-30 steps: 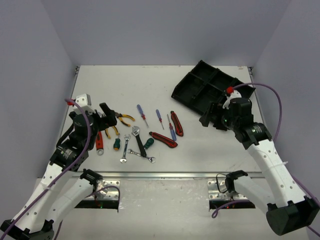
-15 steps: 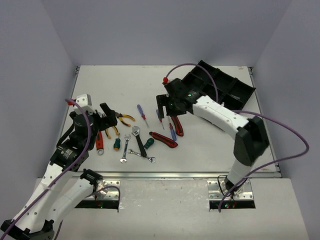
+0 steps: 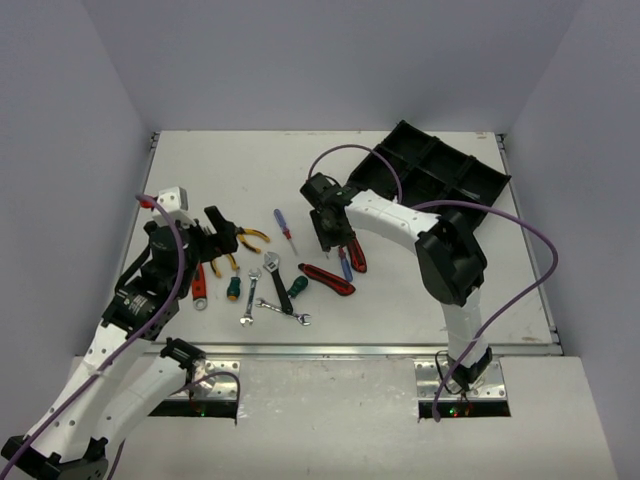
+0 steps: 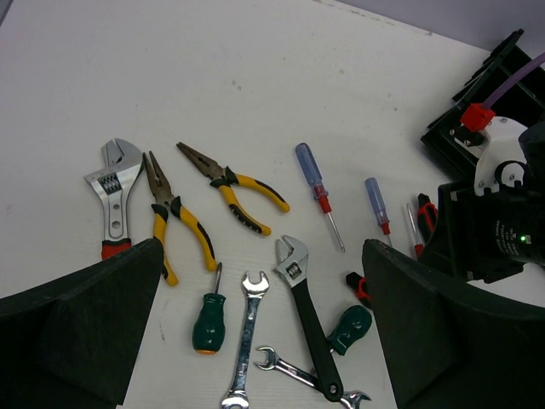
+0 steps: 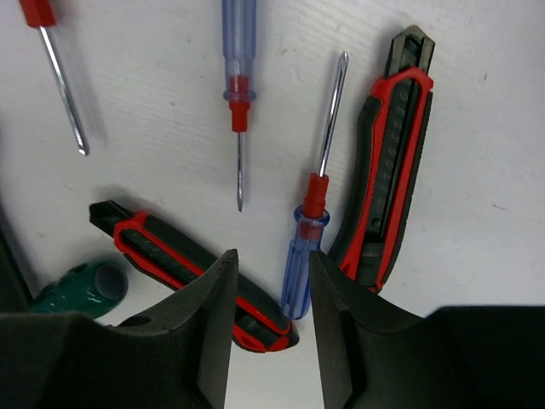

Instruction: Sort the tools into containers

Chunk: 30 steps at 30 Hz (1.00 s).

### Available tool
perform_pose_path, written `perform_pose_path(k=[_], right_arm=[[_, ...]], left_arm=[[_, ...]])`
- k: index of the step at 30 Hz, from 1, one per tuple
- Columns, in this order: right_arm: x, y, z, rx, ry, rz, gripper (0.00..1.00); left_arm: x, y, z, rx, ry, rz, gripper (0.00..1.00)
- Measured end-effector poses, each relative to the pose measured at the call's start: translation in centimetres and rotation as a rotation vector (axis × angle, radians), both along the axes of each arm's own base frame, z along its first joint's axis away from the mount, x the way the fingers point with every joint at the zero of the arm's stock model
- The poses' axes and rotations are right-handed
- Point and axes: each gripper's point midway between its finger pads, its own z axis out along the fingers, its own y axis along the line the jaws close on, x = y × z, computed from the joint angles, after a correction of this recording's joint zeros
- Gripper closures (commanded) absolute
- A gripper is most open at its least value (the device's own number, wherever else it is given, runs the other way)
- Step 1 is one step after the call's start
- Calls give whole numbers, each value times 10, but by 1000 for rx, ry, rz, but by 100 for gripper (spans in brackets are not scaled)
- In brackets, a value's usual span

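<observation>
Right wrist view: your right gripper (image 5: 270,264) is open, its jaws a narrow gap apart and holding nothing. The blue-handled screwdriver (image 5: 300,264) lies flat on the table with its handle just off the right-hand finger, not squarely in the gap.

Handling, my read:
- It should be light and stiff, nothing fragile.
- The handle is smooth round plastic, so expect it to roll or squirt out if pinched off-centre.
- Grip across mid-handle below the red collar. The shaft is too thin to hold securely.
- The red-black utility knife (image 5: 392,170) lies right beside the handle, possibly touching it, so the outer finger has little room and may drag it.
- A second utility knife (image 5: 170,256) ends near the handle's butt on the other side.

The left gripper (image 4: 261,256) is spread wide and empty above the yellow-handled pliers (image 4: 243,192) and the wrenches.

Hard to read:
- The butt of the handle runs down between your own fingers, and I cannot see where it ends.
- From the top camera, the right arm covers the target's shaft and the near edge of the black organiser tray (image 3: 470,170).
- I cannot tell what the tray's compartments hold.
</observation>
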Motion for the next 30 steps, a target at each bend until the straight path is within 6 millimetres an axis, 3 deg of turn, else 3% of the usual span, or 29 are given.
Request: perform_pose_path(k=[11, 20, 23, 25, 28, 30], right_arm=[[-17, -31, -27, -75, 69, -22, 66], [-16, -30, -44, -69, 102, -21, 73], [-18, -30, -54, -78, 124, -19, 78], [-19, -29, -55, -76, 129, -18, 91], [-19, -29, -55, -74, 130, -19, 100], [-19, -29, -54, -73, 131, -19, 100]], left_arm=[[1, -3, -1, -6, 1, -16, 0], [1, -5, -2, -6, 6, -27, 0], [1, -6, -2, -8, 7, -32, 0], [1, -7, -2, -8, 7, -33, 0], [1, -7, -2, -9, 7, -35, 0], [1, -7, -2, -10, 6, -35, 0]])
